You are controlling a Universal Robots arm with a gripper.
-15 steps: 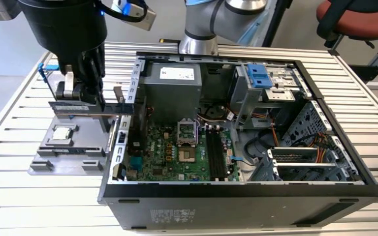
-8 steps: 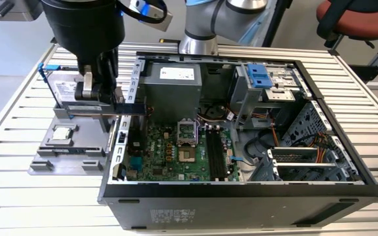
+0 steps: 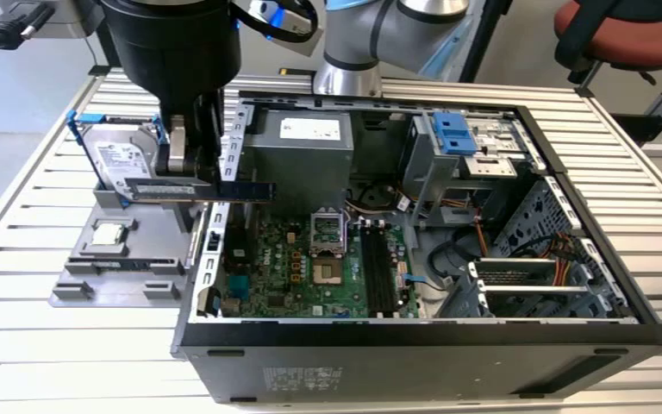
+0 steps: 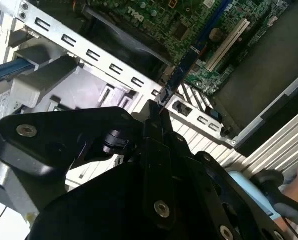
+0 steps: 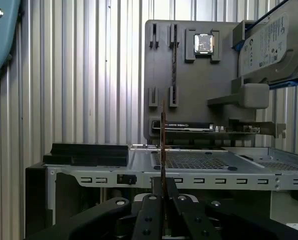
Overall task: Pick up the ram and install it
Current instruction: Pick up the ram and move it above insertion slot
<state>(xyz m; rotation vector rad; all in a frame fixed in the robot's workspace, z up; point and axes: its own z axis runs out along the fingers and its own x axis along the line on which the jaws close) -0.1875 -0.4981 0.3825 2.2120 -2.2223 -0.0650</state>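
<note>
Gripper: your gripper [image 3: 187, 177] has its fingers clamped on the ram [image 3: 245, 190], gripping it part-way along, with the stick lying level.
Ram position: it hangs in the air over the case wall on the exterior view's left. One end is above the grey fixture [image 3: 113, 276] and the other reaches in over the motherboard [image 3: 296, 267].
Wrist views: in both wrist views you see the ram edge-on, a thin strip running out from between the fingertips [image 5: 162, 145] [image 4: 181, 67].
Labels: there is a pale sticker on the ram's face, a white printed label on the hard drive [image 3: 124, 159], another on the power supply [image 3: 302, 155], and a sticker on the computer case [image 3: 423, 332] front.
Fixture: the hard drive stands in its blue bracket at the far end. The processor chip [image 3: 110, 235] sits flat in its pocket nearer you, well apart from the ram.
In the way: the case's slotted metal rim [image 5: 188, 172] lies right under the ram, between your gripper and the motherboard.
Inside the case: the black memory slots [image 3: 377, 267] run along the motherboard, well apart from the ram. The blue drive caddy [image 3: 458, 134] is at the far side, with loose cables beside it.
Surface: everything stands on a slatted aluminium table [image 3: 32, 345].
Room: a red-seated chair [image 3: 641, 39] is at the exterior view's right, behind the table. The arm's base [image 3: 348, 52] rises just beyond the case.
</note>
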